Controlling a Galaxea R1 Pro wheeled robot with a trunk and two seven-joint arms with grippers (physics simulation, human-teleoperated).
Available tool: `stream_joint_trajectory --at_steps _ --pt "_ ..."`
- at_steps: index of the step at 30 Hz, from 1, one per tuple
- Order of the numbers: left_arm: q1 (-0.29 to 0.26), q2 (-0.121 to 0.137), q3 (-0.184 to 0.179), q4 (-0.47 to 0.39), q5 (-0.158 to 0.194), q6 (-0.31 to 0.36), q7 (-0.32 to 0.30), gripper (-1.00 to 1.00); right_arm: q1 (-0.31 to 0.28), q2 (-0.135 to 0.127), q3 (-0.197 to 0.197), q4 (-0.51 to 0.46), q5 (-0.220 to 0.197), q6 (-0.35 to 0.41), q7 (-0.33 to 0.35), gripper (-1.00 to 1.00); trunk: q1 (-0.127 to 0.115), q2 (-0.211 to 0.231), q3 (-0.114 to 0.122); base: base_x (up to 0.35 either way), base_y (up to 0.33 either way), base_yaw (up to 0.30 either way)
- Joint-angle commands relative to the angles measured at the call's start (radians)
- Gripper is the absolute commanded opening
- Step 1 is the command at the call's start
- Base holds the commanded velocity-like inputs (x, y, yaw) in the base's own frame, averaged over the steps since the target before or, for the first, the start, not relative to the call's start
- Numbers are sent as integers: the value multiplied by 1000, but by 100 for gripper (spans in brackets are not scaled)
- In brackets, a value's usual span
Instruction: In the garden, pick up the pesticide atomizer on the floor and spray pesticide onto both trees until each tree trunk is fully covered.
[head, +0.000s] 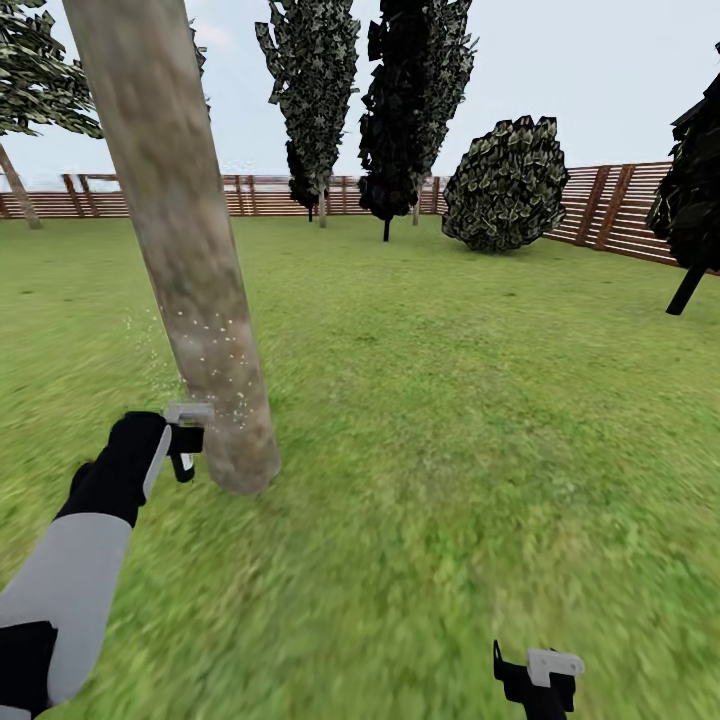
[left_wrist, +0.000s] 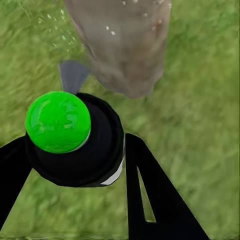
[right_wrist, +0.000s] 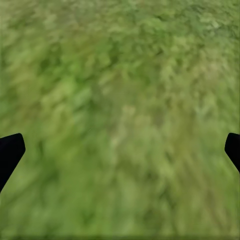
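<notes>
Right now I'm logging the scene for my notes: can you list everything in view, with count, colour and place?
tree trunk: one, pale beige-grey with white specks, leaning, near left, just ahead of the left gripper.
pesticide atomizer: one, black body with green cap, between the left gripper's fingers, close to the trunk's base.
lawn: green grass across the ground.
fence: brown horizontal slats along the back and right.
dark conifers: three tall ones, centre back.
round bush: one, dark green, by the fence.
far tree: one, left edge, thin leaning trunk.
dark tree: one, right edge.
left gripper: black, holding the atomizer.
right gripper: black, low right, open over grass.
</notes>
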Motion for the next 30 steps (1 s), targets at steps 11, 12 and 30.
stream_joint_trajectory --at_steps 11,12,30 --pt "61 -8 -1 -11 -2 -13 1 -100 0 0 0 0 0 0 0 100 0 0 0 0 0 0" --pt "62 3 10 -12 -3 -12 -1 -100 0 0 0 0 0 0 0 100 0 0 0 0 0 0" --pt "121 64 73 -7 2 -68 -10 -100 1 0 0 0 0 0 0 100 0 0 0 0 0 0"
